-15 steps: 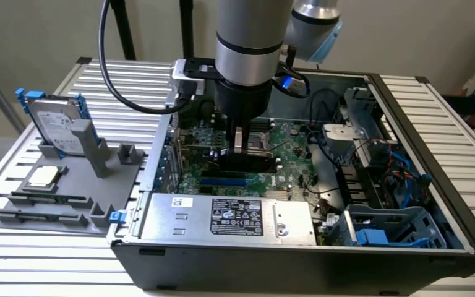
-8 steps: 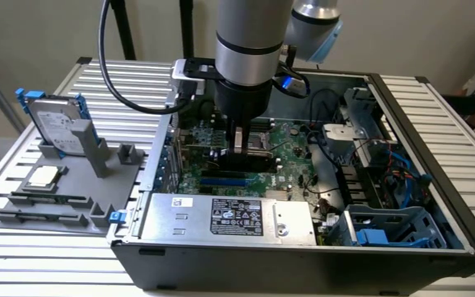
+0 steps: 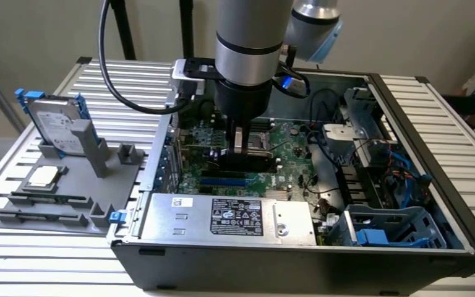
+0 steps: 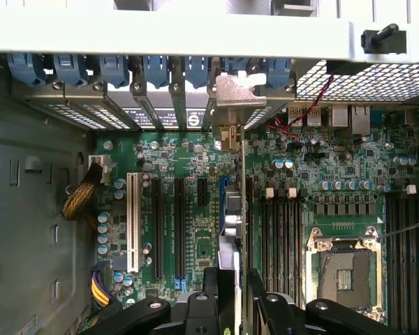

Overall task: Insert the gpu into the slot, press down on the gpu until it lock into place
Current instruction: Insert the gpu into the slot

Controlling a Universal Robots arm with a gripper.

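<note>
The gpu [image 3: 225, 162], a thin black card, stands on edge on the green motherboard [image 3: 291, 167] inside the open computer case. In the wrist view I see the gpu [image 4: 241, 209] edge-on, its metal bracket [image 4: 232, 98] up against the case's rear slot openings. A bit of a blue slot [image 4: 225, 187] shows right beside its lower edge. My gripper [image 3: 239, 145] reaches straight down over the card. In the wrist view the gripper [image 4: 239, 300] is closed on the card, its black fingers [image 4: 220, 293] holding the top edge.
A silver labelled power-supply box [image 3: 229, 216] fills the case's near side. The empty CPU socket [image 4: 346, 269] and memory slots [image 4: 279, 230] lie beside the card. A hard drive with blue clips [image 3: 56, 120] stands in a grey fixture [image 3: 64, 185] outside the case. Cables and a blue drive cage [image 3: 386, 229] are at the exterior view's right.
</note>
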